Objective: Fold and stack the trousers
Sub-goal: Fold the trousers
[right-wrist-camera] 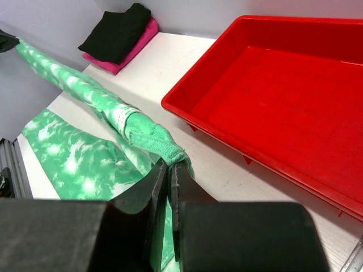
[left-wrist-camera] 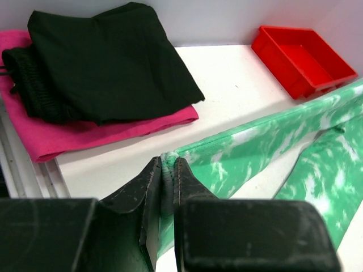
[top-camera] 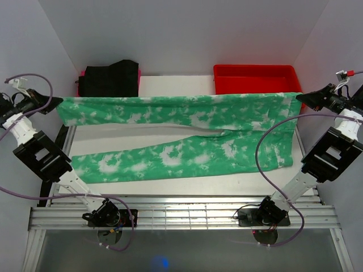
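The left gripper (left-wrist-camera: pixel 167 164) is clenched on the leg end of the trousers (top-camera: pixel 170 107) at the left edge of the table (top-camera: pixel 170 85). The right gripper (right-wrist-camera: pixel 169 164) pinches the waist end at the right edge. One green leg hangs stretched between them, lifted off the surface. The other leg lies flat nearer the arms, slanting left toward the near edge. The stretched fabric runs along the near rim of the red bin (top-camera: pixel 255 67) at far right. A black garment (top-camera: pixel 110 76) sits on a pink garment (left-wrist-camera: pixel 68 139) at far left, apart from the trousers. Bare tabletop shows between stack and bin.
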